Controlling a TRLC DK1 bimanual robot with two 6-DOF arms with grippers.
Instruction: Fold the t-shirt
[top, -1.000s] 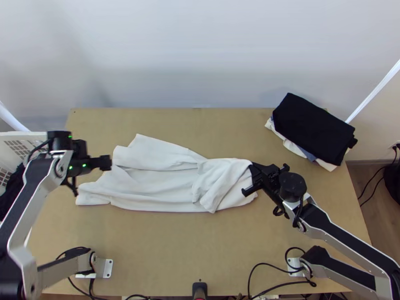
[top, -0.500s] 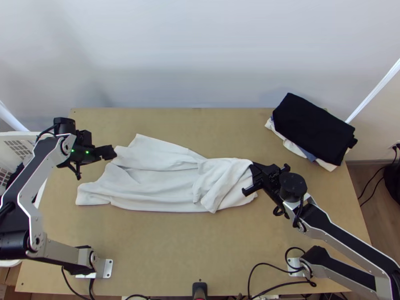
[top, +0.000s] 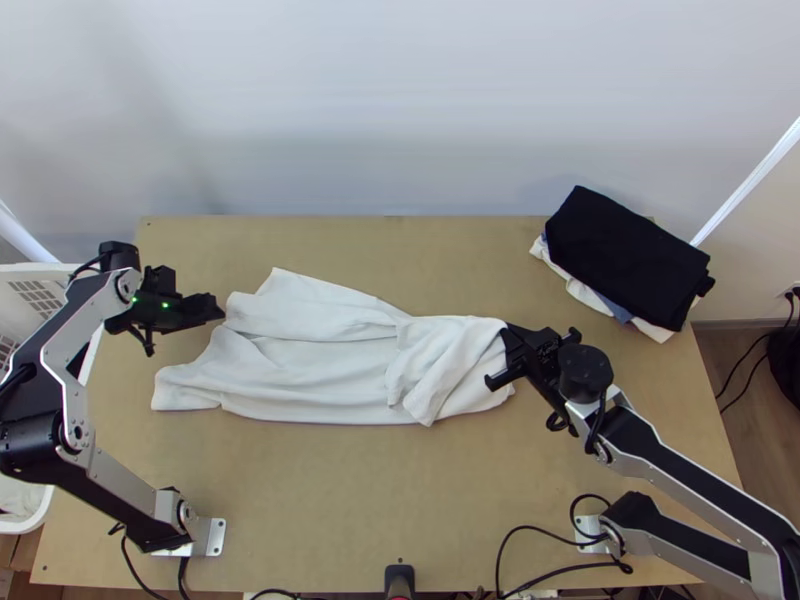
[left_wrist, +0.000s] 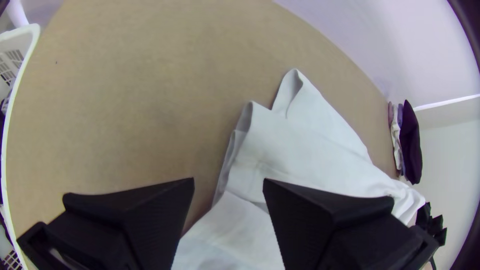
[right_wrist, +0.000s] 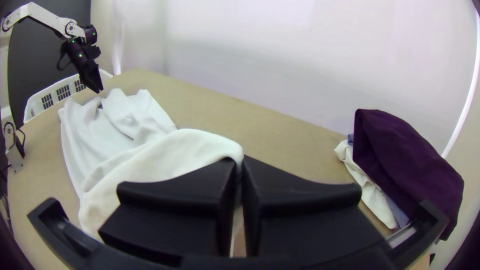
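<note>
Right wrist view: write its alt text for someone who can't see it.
The right gripper pinches one end of a white t-shirt that lies in loose folds over a wooden table. The left gripper hangs near the far end; a stack of folded clothes, dark piece on top, lies apart.

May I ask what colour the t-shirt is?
The t-shirt is white, clearest in the top view.

Top view steeply down, left wrist's nearer, right wrist's low across table (right_wrist: 240, 117), t-shirt (right_wrist: 165, 155) shared
</note>
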